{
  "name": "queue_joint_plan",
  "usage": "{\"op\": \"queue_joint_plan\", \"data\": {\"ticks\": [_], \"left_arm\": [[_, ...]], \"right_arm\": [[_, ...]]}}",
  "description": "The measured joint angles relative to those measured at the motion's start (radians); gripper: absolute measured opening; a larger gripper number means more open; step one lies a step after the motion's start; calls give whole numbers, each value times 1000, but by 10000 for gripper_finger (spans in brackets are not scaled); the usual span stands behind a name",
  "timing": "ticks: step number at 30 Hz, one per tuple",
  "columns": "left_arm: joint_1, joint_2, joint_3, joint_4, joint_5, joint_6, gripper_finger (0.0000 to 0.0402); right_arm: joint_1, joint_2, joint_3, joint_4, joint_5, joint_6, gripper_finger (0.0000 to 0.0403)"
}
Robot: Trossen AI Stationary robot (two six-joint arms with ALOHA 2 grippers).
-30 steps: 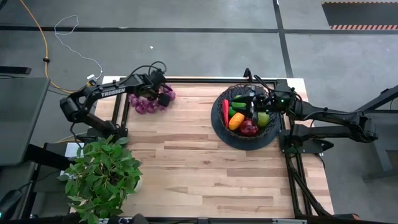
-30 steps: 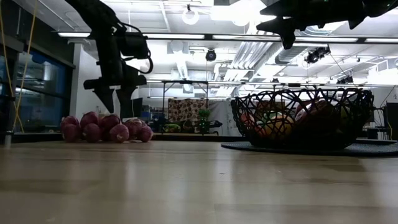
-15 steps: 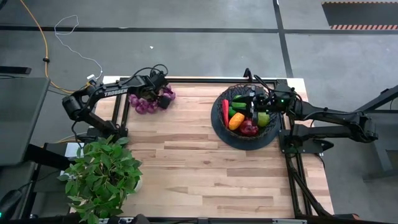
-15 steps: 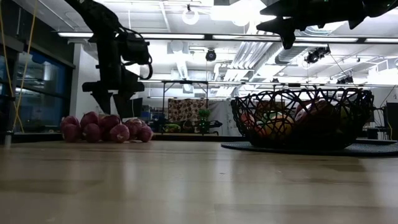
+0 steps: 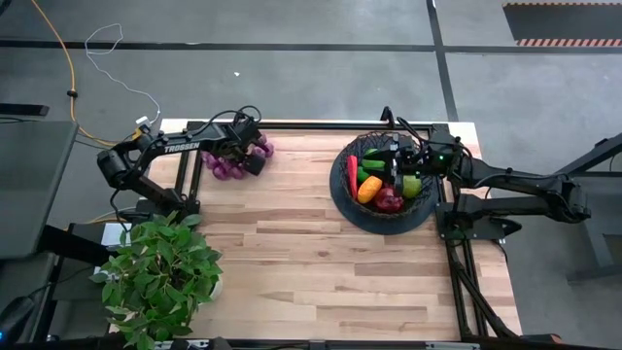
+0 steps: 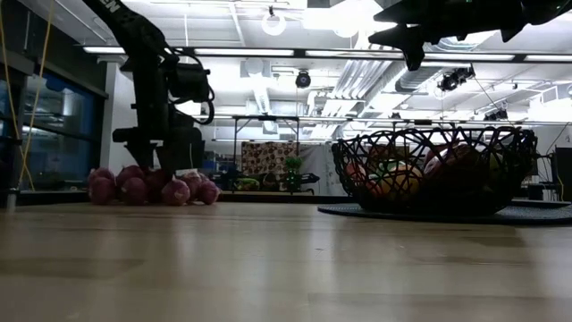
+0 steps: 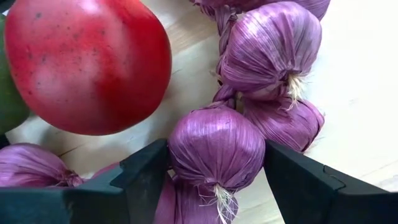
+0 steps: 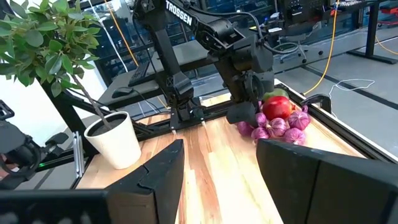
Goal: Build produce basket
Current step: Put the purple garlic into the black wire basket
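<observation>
Where the wooden table (image 5: 311,253) meets its far left corner, the left gripper (image 7: 214,177) is down on a string of purple bulbs (image 5: 233,163) (papery skins and dry root tufts, garlic-like rather than grapes). Its two dark fingers (image 7: 146,174) stand spread on either side of one purple bulb (image 7: 216,149); the inner faces lie at the bulb's flanks, yet whether they press it cannot be told. The bulbs rest on the tabletop in the low view (image 6: 147,186).

Item, red apple (image 7: 87,65): lying just beside the bulbs, touching or nearly touching them; also seen from the right wrist (image 8: 278,107) at the top of the cluster, with a green fruit (image 8: 278,93) partly hidden behind it.

Item, black wire mesh basket (image 5: 342,194): at the far right of the table, on a dark round base. Contents seen from above: a red chilli pepper (image 5: 352,172), an orange fruit (image 5: 369,189), a dark red fruit (image 5: 389,201), a green pear or lime (image 5: 412,185), further green pieces near the far rim.

Item, right gripper (image 5: 396,167): hanging above the basket's middle, clear of the produce, fingers (image 8: 158,171) parted with nothing between them.

Item, potted plant (image 5: 160,277): leafy, in a white pot (image 8: 115,140), at the near left edge of the table, well apart from both grippers.
</observation>
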Motion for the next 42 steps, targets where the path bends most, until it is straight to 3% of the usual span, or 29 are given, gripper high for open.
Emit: {"op": "queue_joint_plan", "data": {"ticks": [4, 10, 13, 21, 29, 36, 42], "left_arm": [[0, 0, 0, 0, 8, 0, 225], [0, -11, -1, -3, 52, 0, 142], [0, -36, 10, -13, 75, 0, 120], [-1, -171, 90, -19, 112, -2, 141], [-28, -355, 151, -1, 148, -4, 137], [-142, -483, 156, 126, 175, -2, 141], [-287, -513, 156, 250, 179, 66, 142]], "right_arm": [[0, 0, 0, 0, 0, 0, 183], [0, 0, 0, 0, 0, 0, 183], [0, 0, 0, 0, 0, 0, 183], [0, 0, 0, 22, 0, 0, 183], [0, 8, 0, 102, 0, 62, 183], [14, 88, 33, 200, 2, 130, 183], [68, 215, 176, 146, 1, 1, 183]]}}
